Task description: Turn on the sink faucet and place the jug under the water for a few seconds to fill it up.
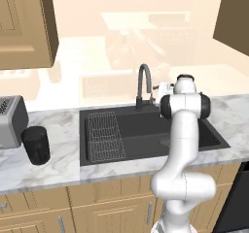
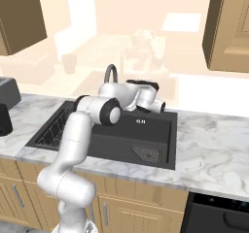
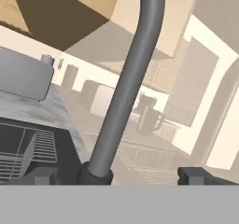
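The sink faucet [image 1: 143, 84] is a dark gooseneck rising behind the black sink [image 1: 194, 140]. My gripper [image 1: 157, 92] hovers just right of its stem, open. In the hand view the faucet stem [image 3: 128, 78] stands between my fingertips [image 3: 44, 174], nearer the left one and touching neither; my gripper [image 3: 119, 175] is empty. From the right side the gripper [image 2: 108, 88] sits below the faucet arch [image 2: 112, 72]. The black jug [image 1: 36, 144] stands upright on the counter left of the sink, far from the gripper. The water is out of view.
A silver toaster [image 1: 9, 120] stands behind the jug at the far left. A wire rack [image 1: 104, 135] lies in the sink's left half and a drain grate [image 2: 146, 153] in its right. Wooden cabinets [image 1: 26, 23] hang overhead. A dishwasher [image 2: 219, 210] sits below the right counter.
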Tool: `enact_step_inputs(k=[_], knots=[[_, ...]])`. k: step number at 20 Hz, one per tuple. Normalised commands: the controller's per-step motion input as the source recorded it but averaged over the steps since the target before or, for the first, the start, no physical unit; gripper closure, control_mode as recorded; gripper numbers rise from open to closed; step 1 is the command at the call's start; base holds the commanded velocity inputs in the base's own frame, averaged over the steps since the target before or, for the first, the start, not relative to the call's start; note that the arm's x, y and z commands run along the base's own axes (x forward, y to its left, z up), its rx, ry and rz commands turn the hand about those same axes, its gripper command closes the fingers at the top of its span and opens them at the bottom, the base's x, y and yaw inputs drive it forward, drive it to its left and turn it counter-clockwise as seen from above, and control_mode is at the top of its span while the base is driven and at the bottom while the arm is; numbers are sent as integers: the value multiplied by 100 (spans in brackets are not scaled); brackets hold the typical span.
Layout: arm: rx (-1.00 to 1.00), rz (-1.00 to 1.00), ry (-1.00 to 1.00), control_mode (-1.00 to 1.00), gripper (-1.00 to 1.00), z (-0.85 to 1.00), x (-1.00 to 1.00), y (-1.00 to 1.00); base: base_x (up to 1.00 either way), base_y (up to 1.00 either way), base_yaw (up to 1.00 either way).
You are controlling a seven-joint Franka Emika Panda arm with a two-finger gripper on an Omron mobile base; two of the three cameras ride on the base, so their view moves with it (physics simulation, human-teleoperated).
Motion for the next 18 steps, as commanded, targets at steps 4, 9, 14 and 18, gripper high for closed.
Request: enact_step_inputs(k=[4, 9, 14, 18], knots=[[0, 2, 0, -100, -100, -20, 38, -5, 0, 0, 0], [0, 0, 3, -100, -100, -44, 30, 0, 0, 0, 0], [0, 0, 4, -100, -100, -44, 30, 0, 0, 0, 0], [0, 0, 4, -100, -100, -25, 30, 2, 0, 0, 0]])
